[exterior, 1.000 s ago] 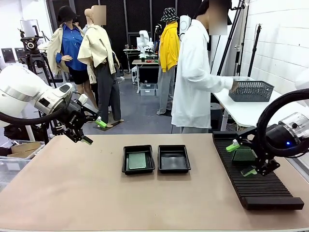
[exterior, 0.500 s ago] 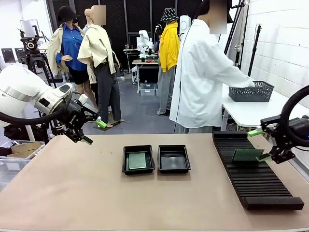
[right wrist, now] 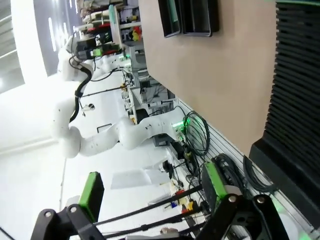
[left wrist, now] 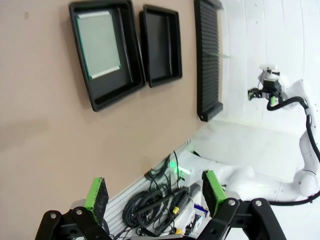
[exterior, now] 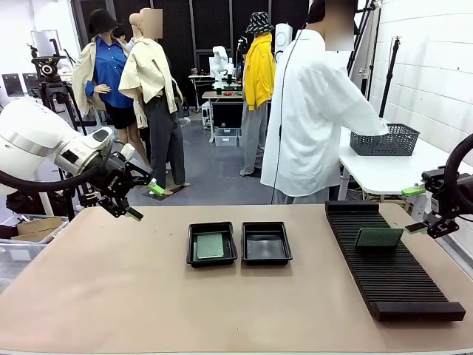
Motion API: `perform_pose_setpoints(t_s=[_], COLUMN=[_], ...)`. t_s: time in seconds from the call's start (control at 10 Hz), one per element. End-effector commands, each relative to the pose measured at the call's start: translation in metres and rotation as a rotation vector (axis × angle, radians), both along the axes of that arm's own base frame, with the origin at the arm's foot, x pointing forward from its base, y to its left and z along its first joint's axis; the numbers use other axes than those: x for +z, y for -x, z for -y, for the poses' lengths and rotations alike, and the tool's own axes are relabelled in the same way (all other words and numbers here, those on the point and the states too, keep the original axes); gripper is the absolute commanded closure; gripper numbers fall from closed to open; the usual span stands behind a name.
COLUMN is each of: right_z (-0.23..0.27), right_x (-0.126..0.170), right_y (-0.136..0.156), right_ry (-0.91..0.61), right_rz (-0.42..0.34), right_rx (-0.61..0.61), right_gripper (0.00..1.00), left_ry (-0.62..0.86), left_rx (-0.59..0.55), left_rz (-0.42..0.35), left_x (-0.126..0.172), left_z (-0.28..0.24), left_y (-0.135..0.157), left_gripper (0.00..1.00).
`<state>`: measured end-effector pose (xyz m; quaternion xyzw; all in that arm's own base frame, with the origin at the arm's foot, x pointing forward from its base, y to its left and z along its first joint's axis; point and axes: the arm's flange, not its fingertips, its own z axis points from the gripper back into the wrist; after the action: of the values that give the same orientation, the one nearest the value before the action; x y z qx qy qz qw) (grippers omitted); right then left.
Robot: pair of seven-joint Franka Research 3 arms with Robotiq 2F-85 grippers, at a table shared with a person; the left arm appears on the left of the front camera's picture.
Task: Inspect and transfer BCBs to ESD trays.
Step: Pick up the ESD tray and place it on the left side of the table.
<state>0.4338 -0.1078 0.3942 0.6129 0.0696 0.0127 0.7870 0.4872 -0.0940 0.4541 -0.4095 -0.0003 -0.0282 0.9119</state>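
Reading the front view first, we count one BCB [exterior: 211, 245] lying flat in the filled ESD tray [exterior: 194, 255], the tray farther from the slotted rack [exterior: 399, 285]. The empty ESD tray [exterior: 284, 255], between that one and the rack, holds nothing. A second BCB [exterior: 378, 237] rests on the rack's ribs, toward its far end. The right fingers [exterior: 412, 191] hang just beside the rack's outer edge, spread wide with nothing in them. The left fingers [exterior: 155, 188] hover well apart from the rack, beyond the trays over the counter [exterior: 111, 296], also wide open and empty. A person [exterior: 310, 111] reaches toward a grey mesh basket [exterior: 392, 140] on a side table behind the rack.

Turning to the left wrist view, we see the open pads framing cables and clutter off the counter's edge, with the boarded tray, the bare tray and the rack in a row beyond.

From the right wrist view, the parted pads hold nothing, and the rack runs along one edge.

We judge the job about half done: the rack's board is left to inspect and move into the bare tray.
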Motion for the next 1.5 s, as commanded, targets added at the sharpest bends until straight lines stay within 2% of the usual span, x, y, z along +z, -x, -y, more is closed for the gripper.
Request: perform_pose_setpoints(t_s=[0.0, 0.6, 0.9, 1.0, 1.4], right_z=[0.013, 0.004, 0.001, 0.010, 0.010], right_x=[-0.012, -0.029, -0.038, -0.030, -0.030], right_y=[-0.013, -0.023, -0.039, -0.029, -0.029], right_ry=[-0.057, -0.093, -0.113, -0.087, -0.087], right_rz=[0.039, 0.107, 0.100, 0.093, 0.093], right_rx=[0.046, -0.115, -0.121, -0.103, -0.103], right_gripper=[0.00, 0.00, 0.00, 0.00, 0.00], left_ry=[-0.088, -0.281, -0.343, -0.365, -0.465], left_rx=[0.066, 0.151, 0.180, 0.190, 0.203], left_rz=[0.010, 0.041, 0.038, 0.040, 0.096], left_x=[-0.003, -0.030, -0.048, -0.053, -0.079], left_z=[0.022, 0.066, 0.084, 0.089, 0.106], left_y=[-0.004, -0.017, -0.023, -0.026, -0.043], left_gripper=[0.00, 0.00, 0.00, 0.00, 0.00])
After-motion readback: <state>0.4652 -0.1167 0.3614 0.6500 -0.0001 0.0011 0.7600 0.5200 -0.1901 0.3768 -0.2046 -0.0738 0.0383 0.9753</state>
